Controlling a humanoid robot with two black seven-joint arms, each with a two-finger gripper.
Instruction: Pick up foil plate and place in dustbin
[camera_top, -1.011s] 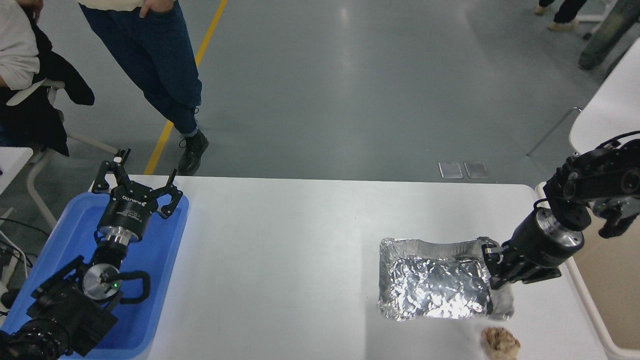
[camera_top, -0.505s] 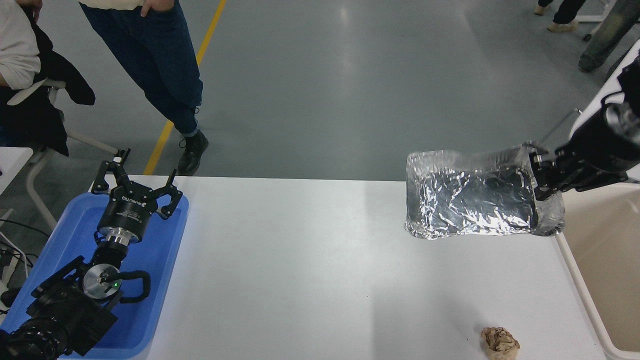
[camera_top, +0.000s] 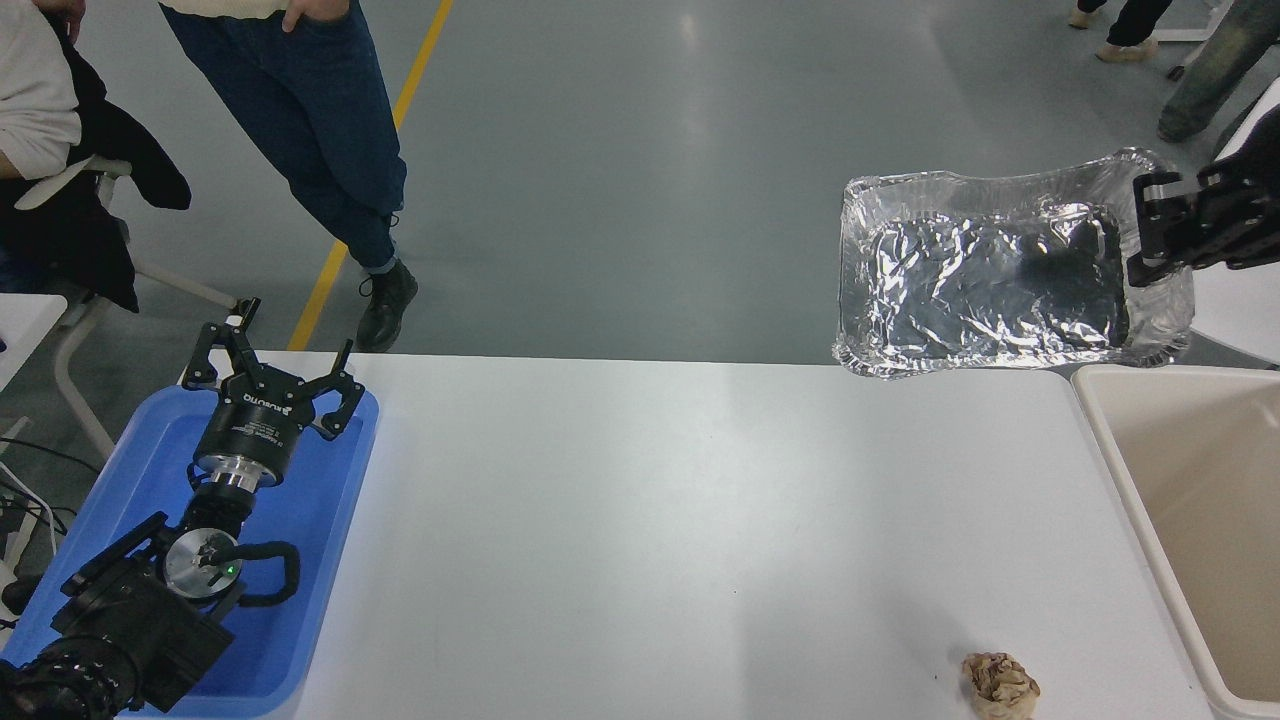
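Note:
The foil plate (camera_top: 990, 280), a shiny crinkled silver tray, hangs high in the air over the table's far right corner. My right gripper (camera_top: 1150, 235) is shut on its right rim and comes in from the right edge. The dustbin (camera_top: 1110, 440), a beige bin with a thick rim, stands at the table's right side, below and to the right of the plate. My left gripper (camera_top: 272, 375) is open and parked over the blue tray at the lower left.
A blue tray (camera_top: 330, 520) lies at the table's left end. A small brown crumpled paper ball (camera_top: 1000, 685) lies near the front right edge. A person in dark trousers (camera_top: 320, 130) stands beyond the far left of the table.
My right gripper has lifted the foil plate off the table and carried it up and to the right, toward the dustbin. The left arm has not moved.

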